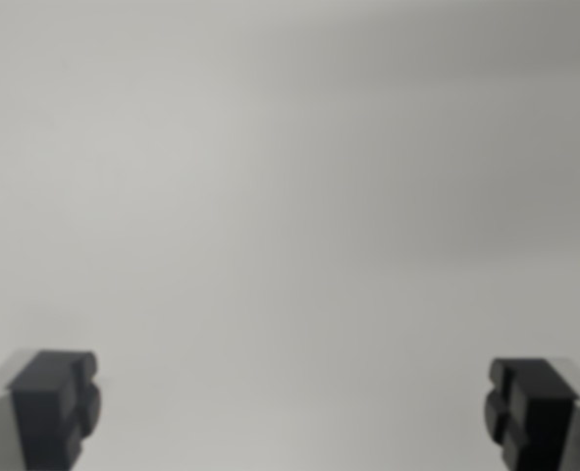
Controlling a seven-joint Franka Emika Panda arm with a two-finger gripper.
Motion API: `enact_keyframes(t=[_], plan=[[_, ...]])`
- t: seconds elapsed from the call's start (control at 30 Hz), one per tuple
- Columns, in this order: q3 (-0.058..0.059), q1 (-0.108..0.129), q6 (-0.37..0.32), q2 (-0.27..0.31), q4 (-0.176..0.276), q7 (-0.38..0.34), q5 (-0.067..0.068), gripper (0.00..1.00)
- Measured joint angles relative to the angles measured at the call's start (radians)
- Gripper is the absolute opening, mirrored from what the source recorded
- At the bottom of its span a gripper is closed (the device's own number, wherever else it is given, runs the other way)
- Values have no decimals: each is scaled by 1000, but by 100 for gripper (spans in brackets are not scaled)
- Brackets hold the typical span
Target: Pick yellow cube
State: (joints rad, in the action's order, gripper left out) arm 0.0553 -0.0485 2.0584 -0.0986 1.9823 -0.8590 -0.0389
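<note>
My gripper is open, its two dark fingertips far apart at the bottom corners of the wrist view. One fingertip stands at the wrist view's left, the other at its right. Nothing lies between them. No yellow cube shows in this view. Beneath the gripper is only a plain, blurred light grey surface.
</note>
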Motion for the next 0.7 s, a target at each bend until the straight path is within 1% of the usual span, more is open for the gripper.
enact_keyframes(t=[0.23, 0.7], plan=[[0, 2, 4, 3, 8, -8, 0, 100], [-1, 40, 71, 34, 102, -76, 1, 100]])
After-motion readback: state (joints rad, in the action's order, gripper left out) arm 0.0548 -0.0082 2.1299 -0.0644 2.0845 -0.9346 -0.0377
